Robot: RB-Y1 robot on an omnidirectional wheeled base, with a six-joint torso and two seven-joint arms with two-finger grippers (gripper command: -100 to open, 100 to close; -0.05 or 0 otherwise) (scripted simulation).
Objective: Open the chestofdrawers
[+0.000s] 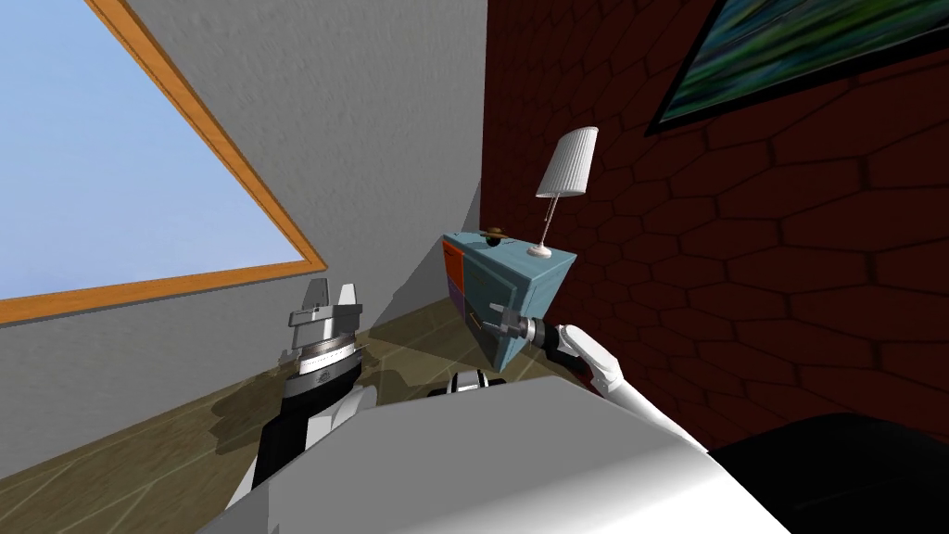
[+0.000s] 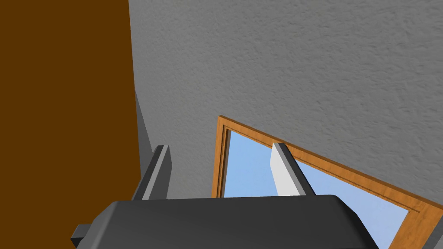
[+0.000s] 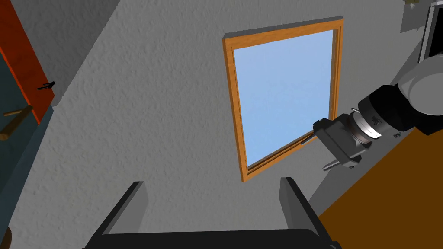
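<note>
— What is the robot's left hand [image 2: 220,149] doing?
— Its two thin grey fingers [image 2: 283,173] stick up from its dark box [image 2: 225,222]. They stand wide apart, one on each side.

No text, label, brand, number or sign can be read in any of the views.
</note>
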